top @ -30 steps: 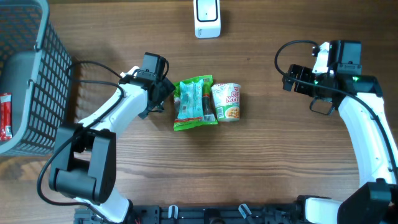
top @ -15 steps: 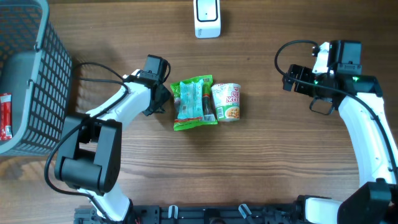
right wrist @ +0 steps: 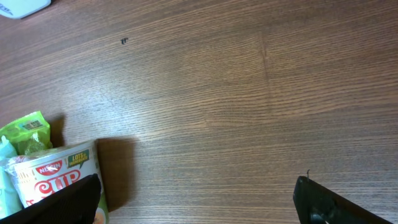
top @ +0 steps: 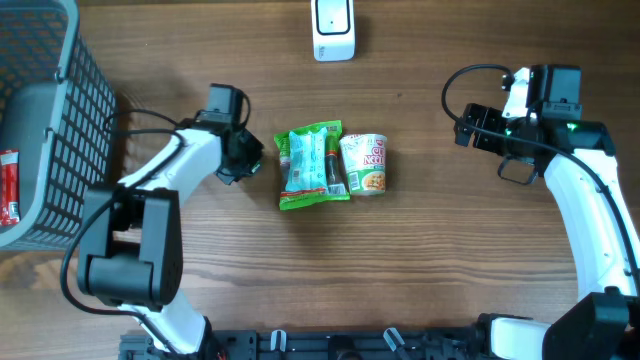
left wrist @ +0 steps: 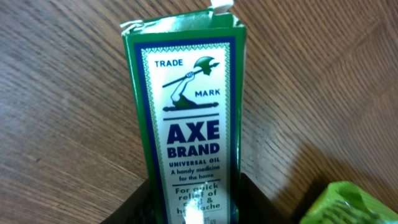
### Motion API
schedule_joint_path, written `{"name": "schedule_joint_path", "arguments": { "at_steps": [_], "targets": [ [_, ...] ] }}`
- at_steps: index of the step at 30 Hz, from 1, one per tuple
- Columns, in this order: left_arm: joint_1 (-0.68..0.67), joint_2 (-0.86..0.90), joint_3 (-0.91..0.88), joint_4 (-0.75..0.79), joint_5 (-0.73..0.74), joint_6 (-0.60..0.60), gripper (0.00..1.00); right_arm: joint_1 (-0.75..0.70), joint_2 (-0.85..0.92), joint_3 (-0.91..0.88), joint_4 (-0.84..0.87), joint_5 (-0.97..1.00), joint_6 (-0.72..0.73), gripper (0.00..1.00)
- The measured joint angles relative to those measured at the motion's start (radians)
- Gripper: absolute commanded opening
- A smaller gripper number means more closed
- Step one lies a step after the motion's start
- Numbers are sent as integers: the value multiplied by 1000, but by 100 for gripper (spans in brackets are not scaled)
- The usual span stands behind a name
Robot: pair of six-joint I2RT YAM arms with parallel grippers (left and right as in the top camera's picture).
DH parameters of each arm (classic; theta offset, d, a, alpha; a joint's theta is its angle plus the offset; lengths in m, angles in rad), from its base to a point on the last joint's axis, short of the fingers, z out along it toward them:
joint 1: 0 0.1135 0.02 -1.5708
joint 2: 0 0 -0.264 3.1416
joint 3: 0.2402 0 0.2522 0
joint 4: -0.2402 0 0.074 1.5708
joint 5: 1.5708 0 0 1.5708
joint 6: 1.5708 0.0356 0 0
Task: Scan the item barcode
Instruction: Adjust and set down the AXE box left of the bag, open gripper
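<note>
Green oil box [left wrist: 186, 118] gripped by left claw [left wrist: 194, 208], bare wood [left wrist: 323, 93] alongside; right claw [right wrist: 199, 202] wide, empty.

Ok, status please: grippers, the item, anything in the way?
Left gripper shut on Axe Brand box. Right gripper open, empty. Green packet, noodle cup beside box, not touching. Nothing between box and white scanner.
</note>
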Motion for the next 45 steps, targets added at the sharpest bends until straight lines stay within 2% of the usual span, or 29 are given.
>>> {"name": "schedule_joint_path", "arguments": {
  "at_steps": [11,18,20,22,23,25,28,32,39,45],
  "targets": [
    [67,0,0,23,354,226,42,0,0,0,0,0,0,100],
    [67,-8,0,34,417,288,54,0,0,0,0,0,0,100],
    [67,-29,1,34,417,287,54,0,0,0,0,0,0,100],
    [67,-60,4,40,405,278,50,0,0,0,0,0,0,100],
    [67,-81,8,42,381,273,43,0,0,0,0,0,0,100],
    [67,-114,16,44,336,264,23,0,0,0,0,0,0,100],
    [67,-129,31,21,264,254,5,0,0,0,0,0,0,100],
    [63,-109,31,-4,180,244,4,0,0,0,0,0,0,100],
    [59,-42,29,-5,137,244,4,0,0,0,0,0,0,100],
    [58,-39,26,-38,45,244,4,0,0,0,0,0,0,100]
  ]
}}
